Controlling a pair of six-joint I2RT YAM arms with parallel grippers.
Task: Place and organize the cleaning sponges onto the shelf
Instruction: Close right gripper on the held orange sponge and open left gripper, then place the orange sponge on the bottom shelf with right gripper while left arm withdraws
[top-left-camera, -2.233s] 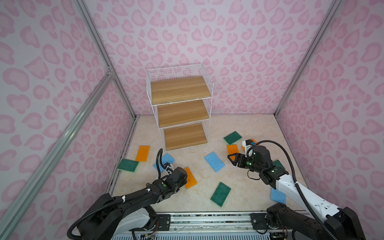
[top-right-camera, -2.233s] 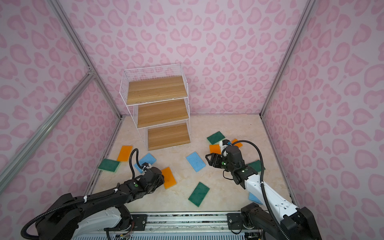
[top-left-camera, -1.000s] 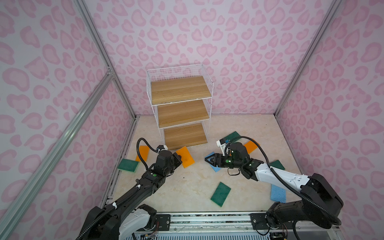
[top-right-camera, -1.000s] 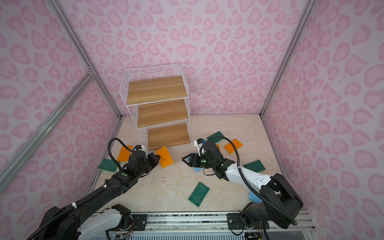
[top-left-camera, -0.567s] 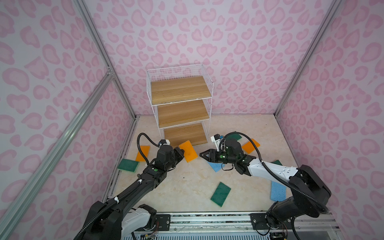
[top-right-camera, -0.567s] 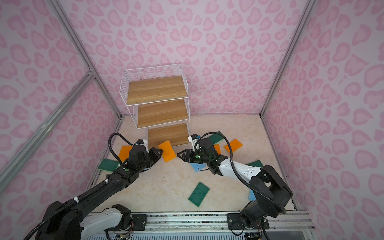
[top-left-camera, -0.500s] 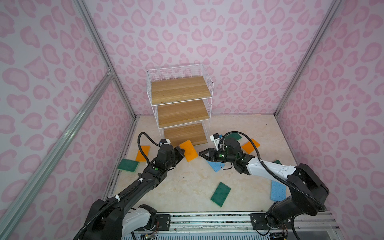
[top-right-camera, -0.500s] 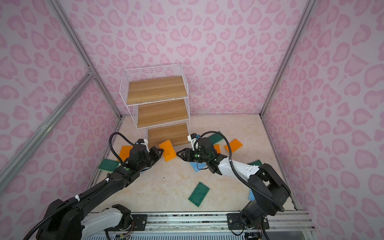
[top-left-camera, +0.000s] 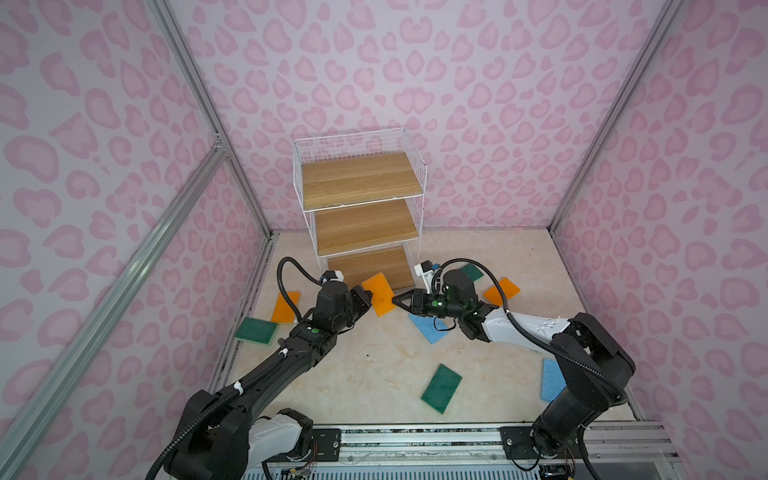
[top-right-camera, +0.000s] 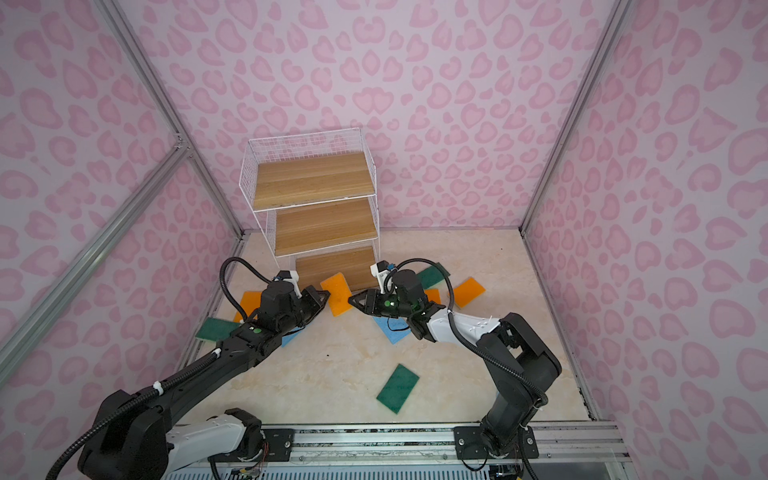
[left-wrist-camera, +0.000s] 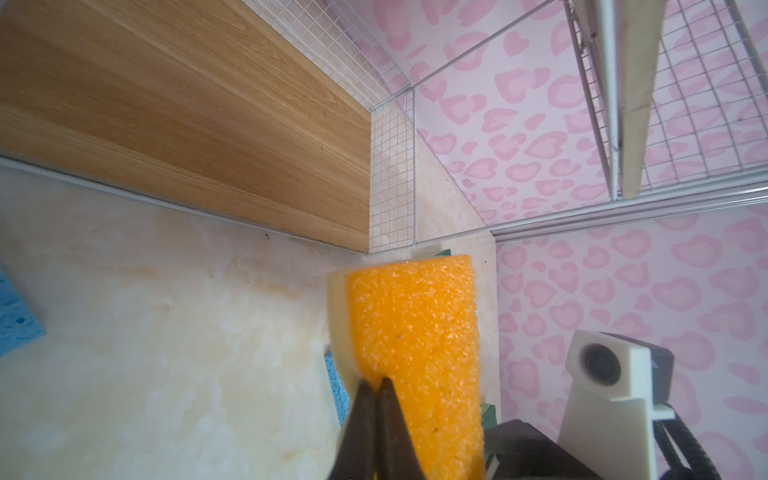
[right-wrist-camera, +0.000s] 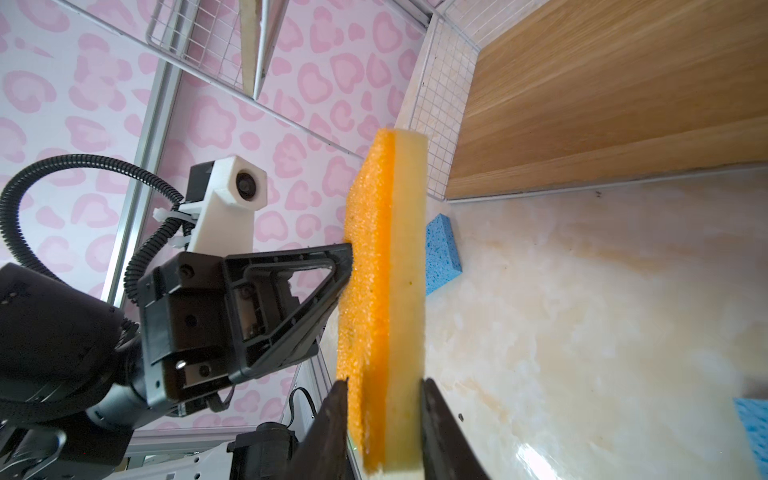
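An orange sponge (top-left-camera: 379, 296) (top-right-camera: 337, 293) hangs upright above the floor, just in front of the bottom board of the shelf (top-left-camera: 365, 226) (top-right-camera: 324, 226). My left gripper (top-left-camera: 365, 300) (left-wrist-camera: 376, 382) is shut on one edge of this sponge (left-wrist-camera: 415, 332). My right gripper (top-left-camera: 397, 300) (right-wrist-camera: 382, 380) comes from the opposite side. Its jaws lie against the orange face and the pale face of the sponge (right-wrist-camera: 382, 270). All three shelf boards are bare. The other cleaning sponges lie scattered on the floor.
On the floor lie an orange sponge (top-left-camera: 284, 306) and a green one (top-left-camera: 256, 330) at the left, a blue one (top-left-camera: 428, 328) under the right arm, a green one (top-left-camera: 441, 387) near the front, a blue one (top-left-camera: 552, 378), an orange one (top-left-camera: 502, 291) and a green one (top-left-camera: 471, 272) at the right.
My left gripper has carried the orange sponge from the floor area up towards the shelf front. My right gripper has swung left to meet it and narrowed its jaws onto the sponge.
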